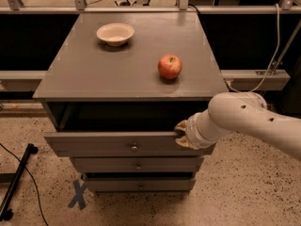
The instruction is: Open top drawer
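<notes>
My end effector [181, 134] seems clamped on the front lip of the top drawer [94, 144], at its 3 o'clock end — a hold for pulling outward, bypassing the knob [134, 147].

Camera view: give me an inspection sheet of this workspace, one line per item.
Surface: grey cabinet top, flat, holding two things.
Job's things: top drawer stands partway out, with a dark opening above its front; nothing touches its knob.
Clutter: white bowl at the back left, red apple nearer the front right, well apart.
Grippers: gripper at the right end of the top drawer's upper edge, away from the knob.
Cables: white cable hanging at the right.
Surroundings: speckled floor, blue X mark by the cabinet's base, black rod lying at the left.
</notes>
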You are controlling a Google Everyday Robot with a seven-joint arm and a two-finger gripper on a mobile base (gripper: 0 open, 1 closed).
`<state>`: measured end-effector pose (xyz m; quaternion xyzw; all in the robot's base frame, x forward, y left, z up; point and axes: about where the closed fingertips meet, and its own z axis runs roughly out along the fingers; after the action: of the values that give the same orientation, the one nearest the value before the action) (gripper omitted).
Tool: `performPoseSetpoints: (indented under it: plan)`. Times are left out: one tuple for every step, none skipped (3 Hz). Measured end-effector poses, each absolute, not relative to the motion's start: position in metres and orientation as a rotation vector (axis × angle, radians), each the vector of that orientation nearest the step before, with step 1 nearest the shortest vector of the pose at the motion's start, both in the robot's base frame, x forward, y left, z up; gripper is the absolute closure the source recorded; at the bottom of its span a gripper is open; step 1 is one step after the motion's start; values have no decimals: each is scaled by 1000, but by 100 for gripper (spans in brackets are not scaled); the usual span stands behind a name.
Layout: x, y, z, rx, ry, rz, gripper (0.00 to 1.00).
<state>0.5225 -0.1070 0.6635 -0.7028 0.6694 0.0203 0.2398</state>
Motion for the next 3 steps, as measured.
performPoseSetpoints:
  plan:
    - [523,-107,664,-1924,1832,56,100]
    - [522,-107,664,-1924,1832,56,100]
    - [522,-107,664,-1924,1832,56,100]
